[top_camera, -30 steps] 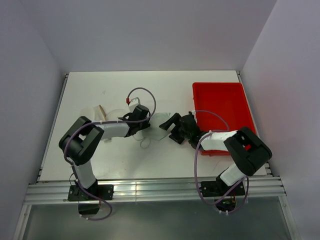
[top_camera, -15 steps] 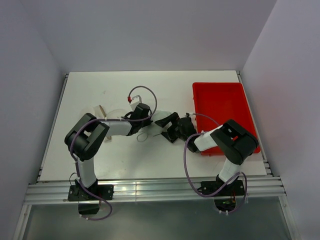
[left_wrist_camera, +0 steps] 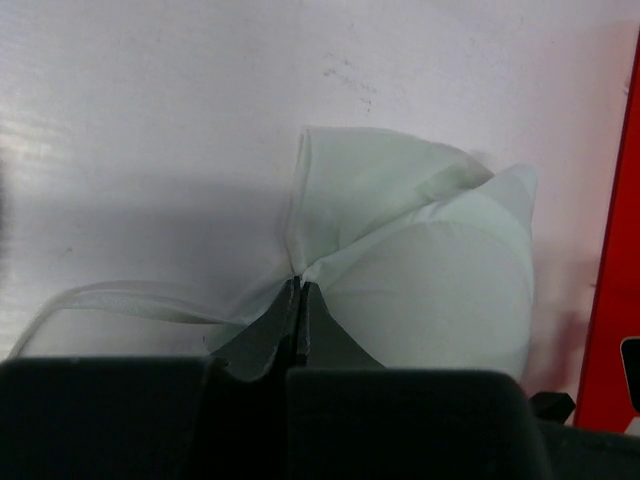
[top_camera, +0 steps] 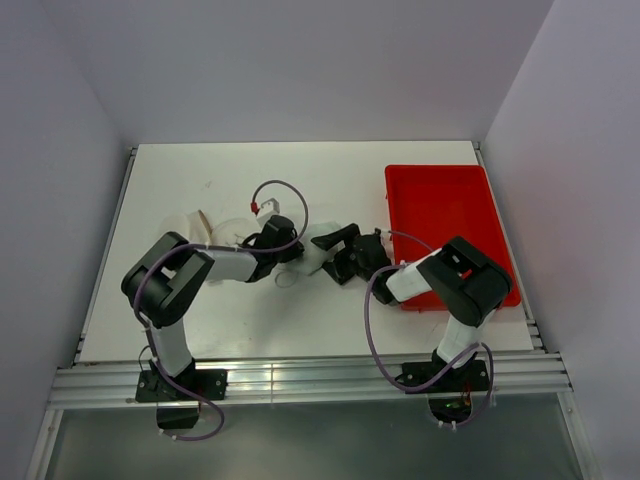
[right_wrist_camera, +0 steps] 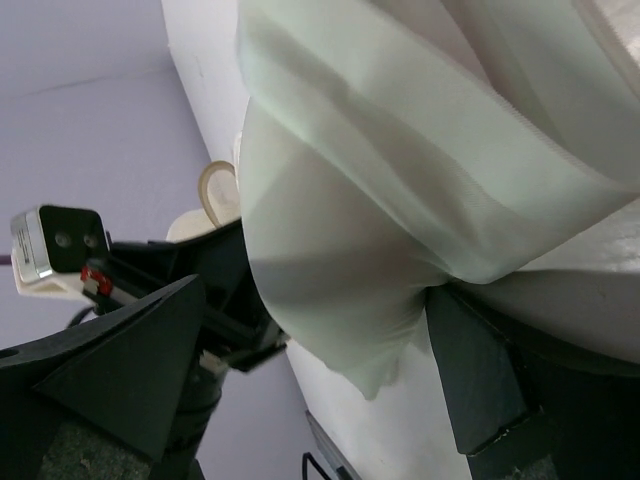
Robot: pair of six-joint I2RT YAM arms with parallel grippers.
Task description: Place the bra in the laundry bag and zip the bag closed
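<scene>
The white bra (top_camera: 309,256) lies on the table between my two grippers. My left gripper (top_camera: 290,251) is shut on a fold of its fabric; in the left wrist view the fingertips (left_wrist_camera: 298,287) pinch the bra (left_wrist_camera: 430,275) where a cup meets a strap. My right gripper (top_camera: 329,252) is open around the other side of the bra (right_wrist_camera: 400,160), one finger (right_wrist_camera: 130,370) on each side of the hanging cup. The cream laundry bag (top_camera: 228,231) lies behind the left arm, and its edge shows in the right wrist view (right_wrist_camera: 214,190).
A red plastic tray (top_camera: 445,210) stands at the right, close behind the right arm, and its edge shows in the left wrist view (left_wrist_camera: 618,240). White walls enclose the table on three sides.
My right gripper has moved left, up to the bra, with its fingers now around the cup. My left gripper has closed on the fabric and has shifted slightly.
</scene>
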